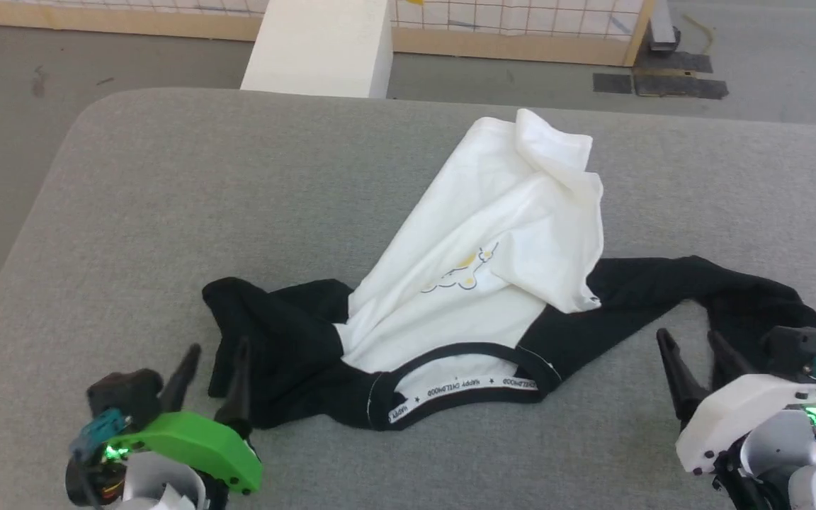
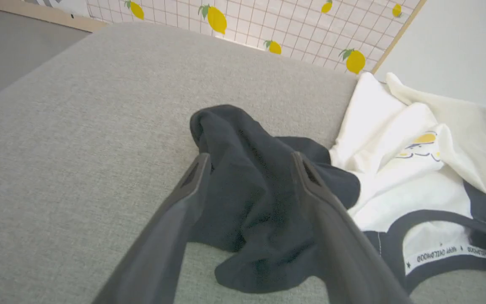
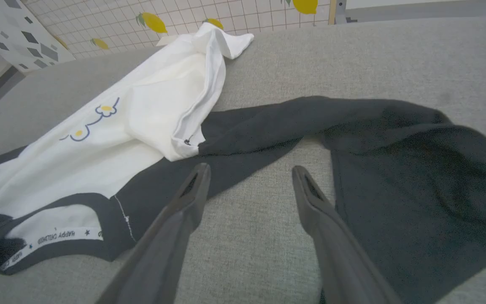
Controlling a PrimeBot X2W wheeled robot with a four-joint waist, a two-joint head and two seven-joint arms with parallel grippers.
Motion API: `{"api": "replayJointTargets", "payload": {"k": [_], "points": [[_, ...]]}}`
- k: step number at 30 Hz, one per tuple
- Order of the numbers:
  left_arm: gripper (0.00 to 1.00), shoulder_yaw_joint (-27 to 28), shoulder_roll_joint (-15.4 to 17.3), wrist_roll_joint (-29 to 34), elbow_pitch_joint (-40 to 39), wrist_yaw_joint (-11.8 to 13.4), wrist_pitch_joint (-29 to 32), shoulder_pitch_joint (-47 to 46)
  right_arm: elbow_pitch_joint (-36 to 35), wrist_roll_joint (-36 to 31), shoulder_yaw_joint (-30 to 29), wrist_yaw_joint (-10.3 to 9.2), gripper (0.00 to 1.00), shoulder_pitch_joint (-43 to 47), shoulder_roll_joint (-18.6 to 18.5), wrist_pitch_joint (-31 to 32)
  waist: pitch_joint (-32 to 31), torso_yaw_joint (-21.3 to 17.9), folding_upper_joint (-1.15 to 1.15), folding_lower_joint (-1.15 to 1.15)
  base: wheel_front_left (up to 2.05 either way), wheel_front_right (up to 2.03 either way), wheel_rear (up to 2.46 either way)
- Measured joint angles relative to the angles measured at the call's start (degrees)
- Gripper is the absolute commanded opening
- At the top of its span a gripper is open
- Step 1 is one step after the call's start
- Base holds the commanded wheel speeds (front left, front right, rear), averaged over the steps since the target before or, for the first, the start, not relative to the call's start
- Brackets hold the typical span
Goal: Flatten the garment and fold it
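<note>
White-bodied, black-sleeved garment (image 1: pixel 493 234) lies crumpled, unfolded.

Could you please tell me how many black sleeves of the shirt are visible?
2. The left sleeve lies bunched by the left gripper. The right sleeve stretches out rightwards, its end bent back beside the right gripper.

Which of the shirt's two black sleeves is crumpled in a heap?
The black fabric sleeve on the robot's left, bunched beside the left gripper. The other sleeve lies stretched out long toward the right gripper.
</note>
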Motion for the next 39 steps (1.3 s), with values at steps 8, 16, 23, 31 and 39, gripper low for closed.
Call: {"api": "replayJointTargets", "payload": {"k": [8,16,23,31,39], "points": [[1.0,1.67,-3.69,3.2,4.48,0.09,-15.94,-0.73,4.52,0.53,-0.58,0.0,1.0,-3.36,-0.02,7.97,1.56,2.61,0.0,0.0,0.0,0.0,0.0],[1.0,3.14,-7.12,6.62,5.43,-1.57,-17.0,-3.44,10.92,0.75,-3.07,0.0,1.0,-9.3,-0.02,14.52,3.64,4.91,0.0,0.0,0.0,0.0,0.0],[1.0,4.95,-8.89,9.01,5.93,-3.55,-17.01,-3.72,12.54,0.01,-2.87,-0.01,0.29,-11.98,-0.35,17.18,4.9,6.28,0.0,0.0,0.0,0.0,0.0],[1.0,4.67,-9.87,7.2,8.77,-6.17,-16.4,-2.7,12.43,1.32,-2.11,-0.01,0.0,-11.15,0.0,14.24,3.63,5.55,0.0,0.0,0.0,0.0,0.0],[1.0,0.18,-10.22,-2.9,7.59,-6.87,4.19,1.49,4.82,2.04,-4.71,-0.01,0.0,-2.92,0.07,12.84,0.69,3.89,0.0,0.0,0.0,0.0,0.0]]}}
